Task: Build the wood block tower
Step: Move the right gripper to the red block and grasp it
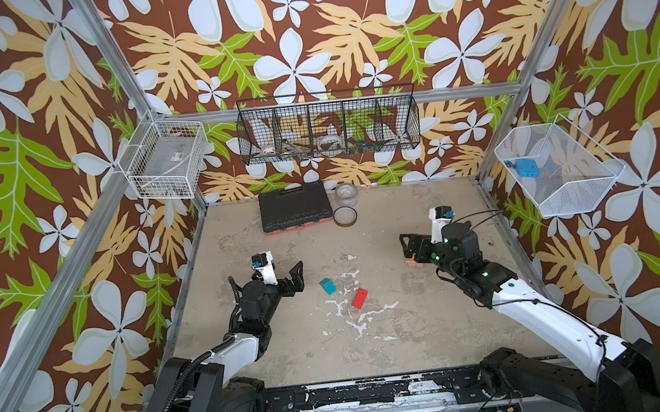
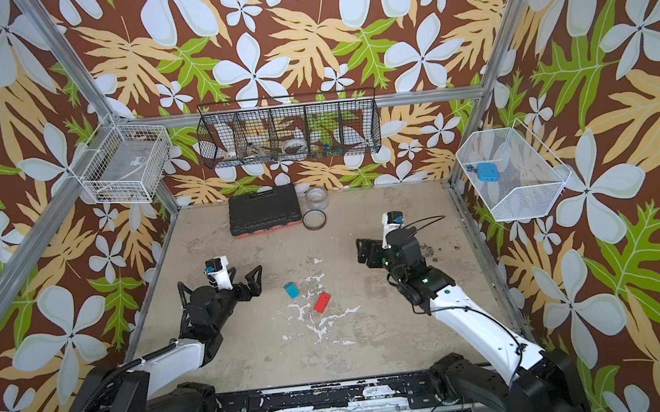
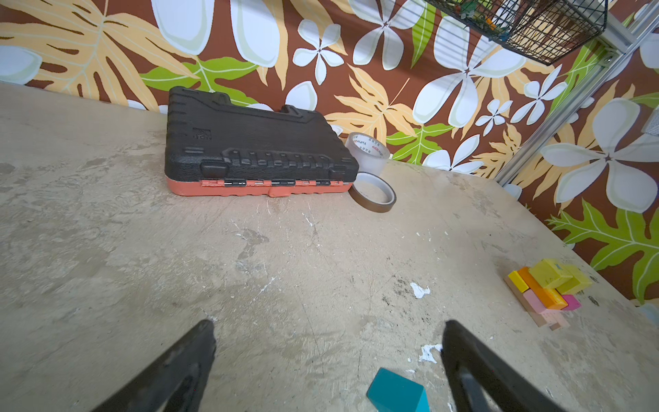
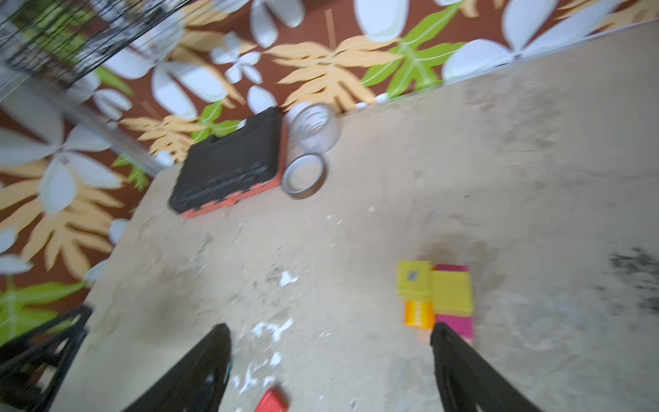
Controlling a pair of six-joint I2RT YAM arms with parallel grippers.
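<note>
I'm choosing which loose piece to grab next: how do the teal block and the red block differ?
The teal block is short and chunky; the red block is longer and flatter. In both top views the teal block lies farther back and to the left, while the red block sits nearer the front edge of the table. Both lie loose mid-table, apart from each other, and neither is gripped.

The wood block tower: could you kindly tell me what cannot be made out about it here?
- Right wrist view: motion blur smears the wood block tower; the right gripper hides one corner.
- Both top views: the right gripper covers nearly all of it.
- Left wrist view: its lowest layers are too small to separate.
</note>
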